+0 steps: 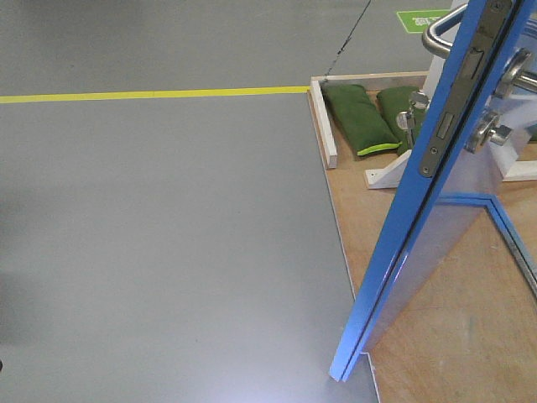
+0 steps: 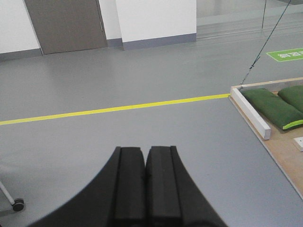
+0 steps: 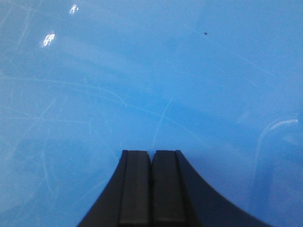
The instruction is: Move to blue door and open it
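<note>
**Q:** Where is the blue door relative to each gripper?

**A:** The blue door (image 3: 151, 71) stands straight ahead of the right gripper (image 3: 151, 189), very near, and its glossy scratched face fills that whole view. Whether they touch cannot be told. The left gripper (image 2: 145, 189) faces away from it, with grey floor (image 2: 94, 156) ahead. A yellow line (image 2: 113, 109) lies farther ahead, and green sandbags (image 2: 270, 106) are ahead to its right.

**Q:** How are the grippers set, and why?

**A:** Both have their jaws pressed together and carry nothing. Closed jaws make a blunt tip, which likely suits pushing on a flat slab.

**Q:** What does the front camera add?

**A:** It shows neither gripper. It alone shows the door edge-on and angled, apparently ajar, with its latch plate (image 1: 457, 92) and lever handle (image 1: 520, 75). The door stands on a wooden platform (image 1: 470, 336).
</note>
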